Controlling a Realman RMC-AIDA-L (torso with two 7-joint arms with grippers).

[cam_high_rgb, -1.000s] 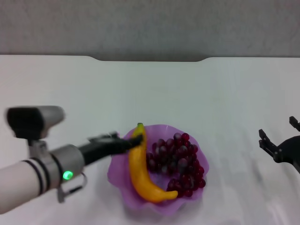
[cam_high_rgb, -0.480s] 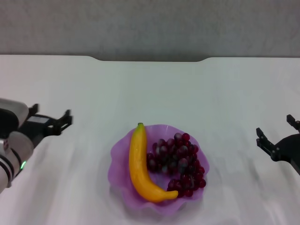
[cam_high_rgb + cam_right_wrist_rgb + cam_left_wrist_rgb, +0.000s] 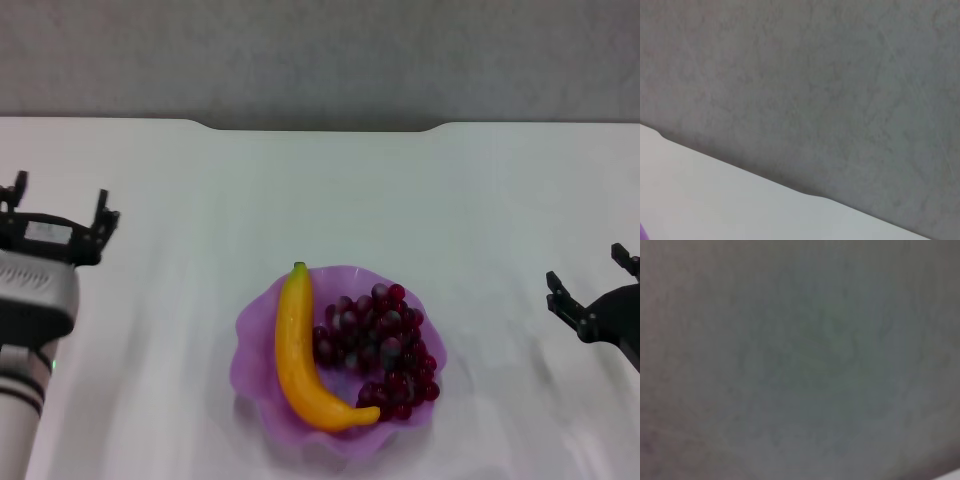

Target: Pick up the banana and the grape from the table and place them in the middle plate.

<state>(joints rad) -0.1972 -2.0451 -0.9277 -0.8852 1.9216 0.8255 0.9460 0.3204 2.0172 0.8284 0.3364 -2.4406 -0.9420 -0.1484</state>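
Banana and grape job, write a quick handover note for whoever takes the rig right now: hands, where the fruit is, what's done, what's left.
Left hand: open, empty, off to the left side above the table, well clear of the plate.
Right hand: open, empty, at the right side near the table edge.
Banana: lying in the purple plate, along its left side, green tip pointing away from the robot.
Grape bunch: in the same plate, right of the banana and touching it.
Done: both fruits are in the plate.
Left: no fruit remains on the table; apparently only parking the arms.
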